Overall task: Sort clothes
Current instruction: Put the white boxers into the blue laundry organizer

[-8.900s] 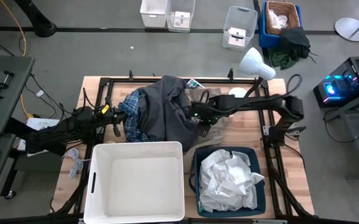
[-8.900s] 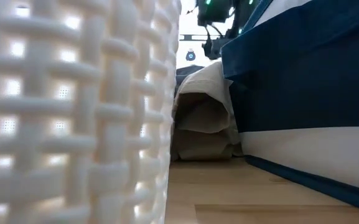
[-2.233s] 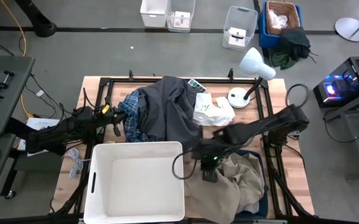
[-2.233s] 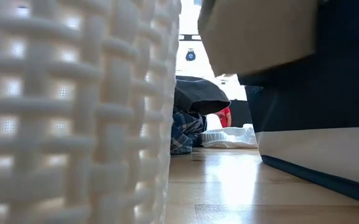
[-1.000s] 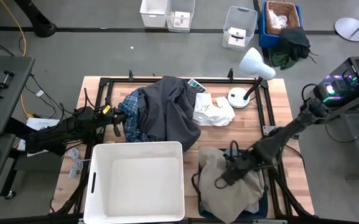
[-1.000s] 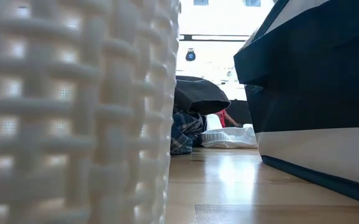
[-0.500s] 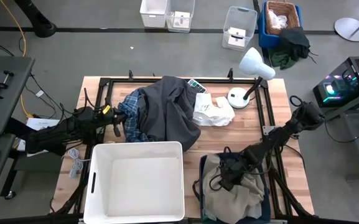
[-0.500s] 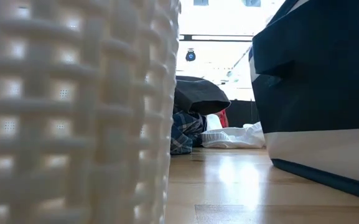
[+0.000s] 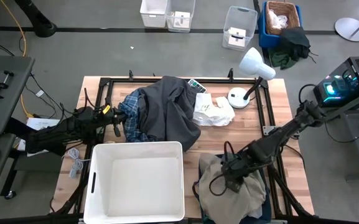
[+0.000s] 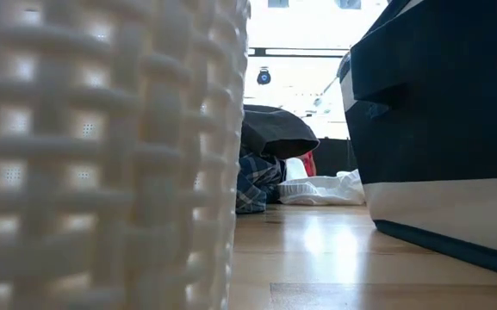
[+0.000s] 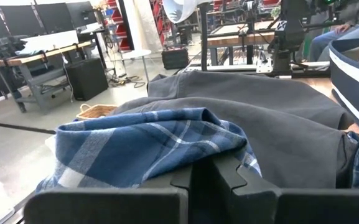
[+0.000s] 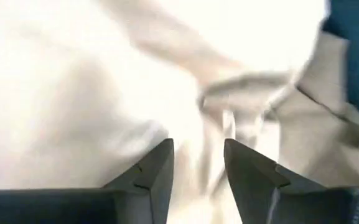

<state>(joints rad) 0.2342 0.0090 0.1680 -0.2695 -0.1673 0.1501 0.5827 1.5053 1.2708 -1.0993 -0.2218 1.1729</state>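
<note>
**Khaki goes into the blue bin, darks wait on the desk**

Beige khaki cloth (image 9: 229,190) lies heaped in the navy bin (image 9: 261,198), spilling over the bin's rim on the side toward the white basket (image 9: 135,180). The right tool (image 9: 228,179) sits directly over that heap, its fingers (image 12: 154,171) spread with a gap between them and pinching nothing, the cloth just beyond their tips; I judge this to be the drop-off of a light garment, the bin serving as the place for pale items. Some white cloth can be made out in the bin, peeking out from under the khaki.

Beyond the bin, toward the far side of the desk (image 9: 254,130), the dark grey garment (image 9: 170,112) is draped over the blue-and-white plaid shirt (image 9: 132,118), with a crumpled white plastic bag (image 9: 211,111) and a desk lamp (image 9: 247,68) nearer the bin's far end. The left tool (image 9: 118,121) rests at the plaid's edge with its fingers pressed together, waiting. The white basket, beside the bin, holds nothing, likely kept for the darks
</note>
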